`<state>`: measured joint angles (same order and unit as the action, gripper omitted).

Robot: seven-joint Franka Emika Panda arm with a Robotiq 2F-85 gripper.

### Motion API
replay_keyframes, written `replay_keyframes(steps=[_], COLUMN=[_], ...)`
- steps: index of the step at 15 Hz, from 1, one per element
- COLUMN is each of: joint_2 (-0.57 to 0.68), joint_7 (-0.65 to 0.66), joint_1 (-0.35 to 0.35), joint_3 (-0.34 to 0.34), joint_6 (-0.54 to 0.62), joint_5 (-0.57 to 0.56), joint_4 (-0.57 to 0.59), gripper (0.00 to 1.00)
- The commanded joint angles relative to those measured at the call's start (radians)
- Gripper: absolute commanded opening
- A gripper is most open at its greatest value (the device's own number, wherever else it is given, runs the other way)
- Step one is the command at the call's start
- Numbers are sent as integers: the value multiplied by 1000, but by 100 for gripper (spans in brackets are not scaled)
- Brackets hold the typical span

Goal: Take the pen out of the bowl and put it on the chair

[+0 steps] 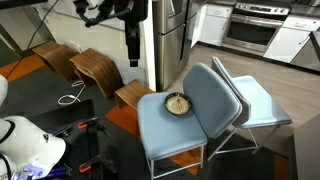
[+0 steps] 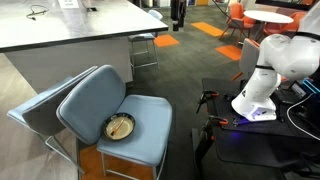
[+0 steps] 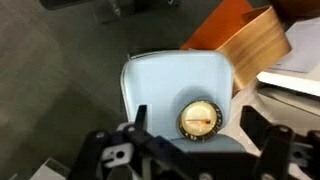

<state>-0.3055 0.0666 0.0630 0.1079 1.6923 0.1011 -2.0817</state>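
Observation:
The small dark-rimmed bowl (image 1: 177,103) sits on the seat of the light blue-grey chair (image 1: 163,128), close to its back. It shows in both exterior views, here bowl (image 2: 119,127) and chair (image 2: 148,118). In the wrist view the bowl (image 3: 200,120) holds a thin orange pen (image 3: 198,121) lying across it, on the chair seat (image 3: 160,85). My gripper (image 1: 131,45) hangs high above and to the side of the chair. In the wrist view its jaws (image 3: 197,128) are wide open and empty, framing the bowl far below.
Brown curved wooden stools (image 1: 95,65) stand on the floor beside the chair; one shows in the wrist view (image 3: 245,45). A second blue-grey chair (image 1: 262,100) stands back to back with the first. A counter (image 2: 70,25) and the robot base (image 2: 255,95) flank the chair.

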Motion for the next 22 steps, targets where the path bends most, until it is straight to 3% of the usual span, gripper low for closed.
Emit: replay_keyframes(steps=[1,7,10,17,22], joint_2=[1,1,70,382,689], joint_7=[-3,-3,121,526,750], joint_1=[11,11,6,-65,-111], joint_3=[-9,-9,-40,-137,-123], joint_6=[-2,-2,45,287,470], joint_5=[3,3,22,218,282], joint_4=[3,3,17,88,295], gripper=[100,100,100,100,100])
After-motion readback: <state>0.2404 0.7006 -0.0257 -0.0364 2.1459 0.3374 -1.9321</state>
